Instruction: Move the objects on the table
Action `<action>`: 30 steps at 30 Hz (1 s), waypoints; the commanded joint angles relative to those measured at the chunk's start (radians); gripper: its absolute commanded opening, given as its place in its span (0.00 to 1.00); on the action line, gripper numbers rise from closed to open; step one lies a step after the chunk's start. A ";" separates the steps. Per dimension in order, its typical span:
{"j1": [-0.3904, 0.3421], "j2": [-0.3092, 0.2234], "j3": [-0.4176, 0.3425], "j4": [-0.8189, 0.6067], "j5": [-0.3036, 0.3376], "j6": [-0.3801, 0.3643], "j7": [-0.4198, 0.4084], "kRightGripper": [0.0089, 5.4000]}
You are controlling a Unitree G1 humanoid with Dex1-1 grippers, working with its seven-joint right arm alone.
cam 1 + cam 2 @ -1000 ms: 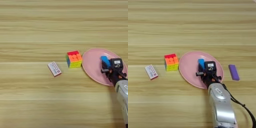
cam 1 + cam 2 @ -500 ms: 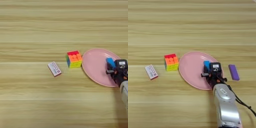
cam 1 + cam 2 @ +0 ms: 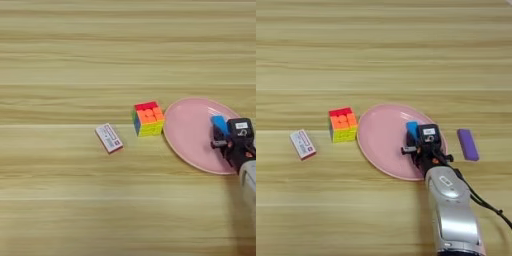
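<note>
The robot's black two-fingered gripper hangs over the right part of a round pink plate on the light wooden table, with a small flat bright-blue block showing at its far end; whether the fingers grip the block cannot be told. A multicoloured puzzle cube stands just left of the plate, a white-and-red flat box further left, and a purple bar just right of the plate. The block looks light, stiff and smooth, best pinched across its narrow sides.
</note>
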 commanded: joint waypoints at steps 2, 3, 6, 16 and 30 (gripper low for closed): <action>-0.032 -0.028 -0.004 -0.031 0.000 -0.007 -0.003 0.44; -0.033 -0.028 -0.005 -0.031 0.001 -0.007 -0.003 0.45; -0.032 -0.026 -0.007 -0.036 0.008 -0.008 -0.002 0.51; -0.036 -0.012 -0.020 -0.062 0.036 -0.041 -0.002 0.73; -0.039 0.004 -0.017 -0.112 0.063 -0.099 0.005 1.00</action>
